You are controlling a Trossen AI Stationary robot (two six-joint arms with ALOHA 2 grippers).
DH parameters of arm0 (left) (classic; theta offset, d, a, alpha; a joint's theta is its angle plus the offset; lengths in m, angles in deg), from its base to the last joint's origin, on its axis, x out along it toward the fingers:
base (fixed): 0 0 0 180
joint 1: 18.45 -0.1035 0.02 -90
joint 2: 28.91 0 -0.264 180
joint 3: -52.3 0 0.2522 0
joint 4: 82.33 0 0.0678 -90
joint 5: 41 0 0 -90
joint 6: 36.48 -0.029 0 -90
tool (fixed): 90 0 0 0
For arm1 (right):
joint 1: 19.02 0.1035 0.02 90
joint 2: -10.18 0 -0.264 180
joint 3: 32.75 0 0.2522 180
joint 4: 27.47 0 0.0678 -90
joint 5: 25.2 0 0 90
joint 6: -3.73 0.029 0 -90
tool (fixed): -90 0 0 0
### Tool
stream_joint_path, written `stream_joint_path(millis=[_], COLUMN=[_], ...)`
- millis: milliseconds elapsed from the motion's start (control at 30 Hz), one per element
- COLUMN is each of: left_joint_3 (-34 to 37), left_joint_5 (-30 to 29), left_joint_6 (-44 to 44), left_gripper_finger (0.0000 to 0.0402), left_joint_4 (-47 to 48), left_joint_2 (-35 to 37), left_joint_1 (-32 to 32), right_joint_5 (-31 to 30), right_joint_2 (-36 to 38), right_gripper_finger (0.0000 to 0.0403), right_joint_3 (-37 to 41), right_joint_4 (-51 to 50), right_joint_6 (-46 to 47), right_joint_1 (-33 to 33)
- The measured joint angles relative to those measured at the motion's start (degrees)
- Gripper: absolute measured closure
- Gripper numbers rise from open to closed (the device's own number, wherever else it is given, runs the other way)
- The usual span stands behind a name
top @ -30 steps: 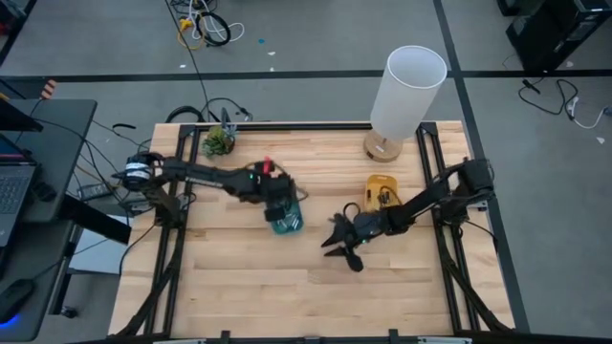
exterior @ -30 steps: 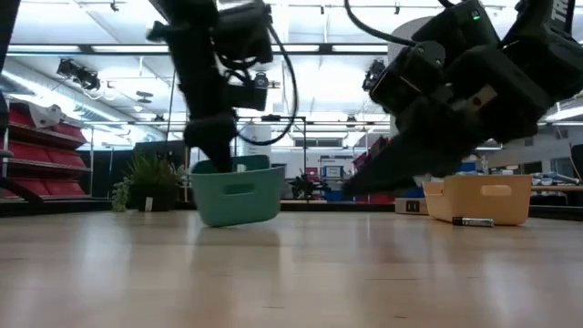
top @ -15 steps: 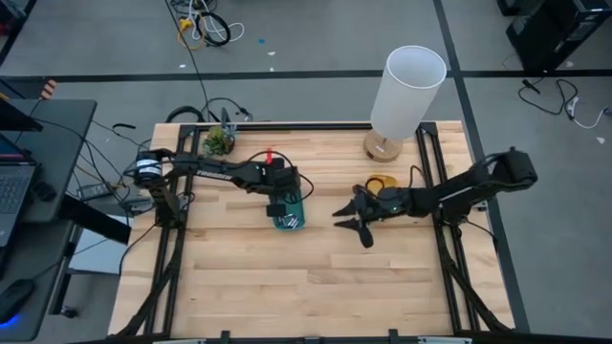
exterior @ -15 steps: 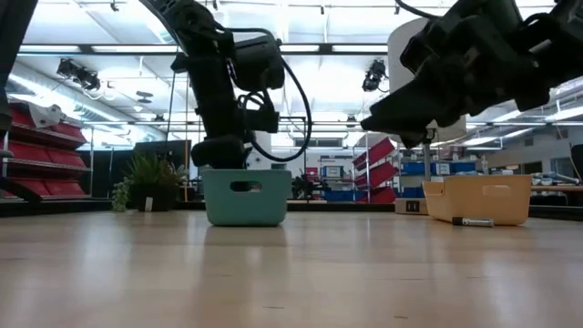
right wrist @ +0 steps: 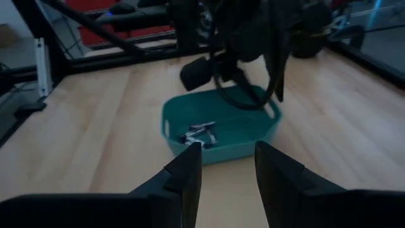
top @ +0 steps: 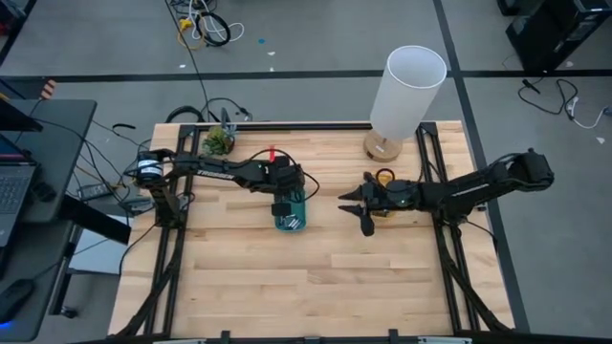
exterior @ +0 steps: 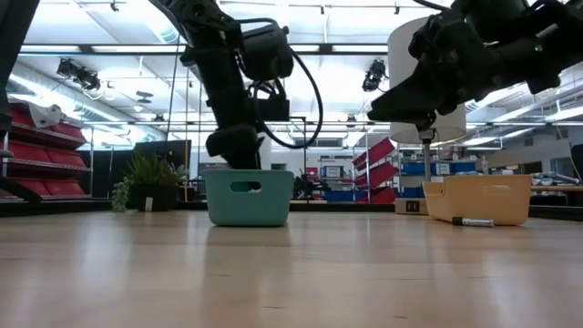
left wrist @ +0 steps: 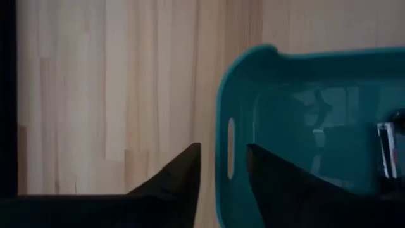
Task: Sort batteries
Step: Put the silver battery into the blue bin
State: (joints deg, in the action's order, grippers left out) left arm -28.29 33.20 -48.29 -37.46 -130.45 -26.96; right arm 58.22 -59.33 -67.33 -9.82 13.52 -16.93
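high view: the left gripper has let go of the teal tray, fingers now spread. low view: tray sits flat again. right wrist view: silvery batteries inside; right gripper spread, empty.

Wood table: teal tray, yellow tray, lamp.

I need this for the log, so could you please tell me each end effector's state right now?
Left end effector: open, empty, at the teal tray's rim.
Right end effector: open, empty.
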Motion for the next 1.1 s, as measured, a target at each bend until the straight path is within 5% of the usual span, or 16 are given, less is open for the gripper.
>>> stream_joint_path(millis=[267,733,1100], left_joint_3=[0.0,-3.2,13.0], left_joint_5=[-0.6,0.2,0.2], left_joint_6=[1.6,-1.6,7.3], left_gripper_finger=[0.0204,0.0204,0.0204], left_joint_4=[0.7,-0.5,-7.5], left_joint_2=[0.2,10.3,27.7], left_joint_1=[0.0,-0.5,0.8], right_joint_5=[-0.6,-10.4,-11.5], right_joint_2=[4.1,14.9,22.5], right_gripper_finger=[0.0270,0.0270,0.0292], right_joint_3=[0.0,0.0,-0.5], right_joint_4=[-5.0,-21.6,-40.4], right_joint_6=[-1.9,0.6,7.3], right_joint_1=[-3.6,-7.8,-7.9])
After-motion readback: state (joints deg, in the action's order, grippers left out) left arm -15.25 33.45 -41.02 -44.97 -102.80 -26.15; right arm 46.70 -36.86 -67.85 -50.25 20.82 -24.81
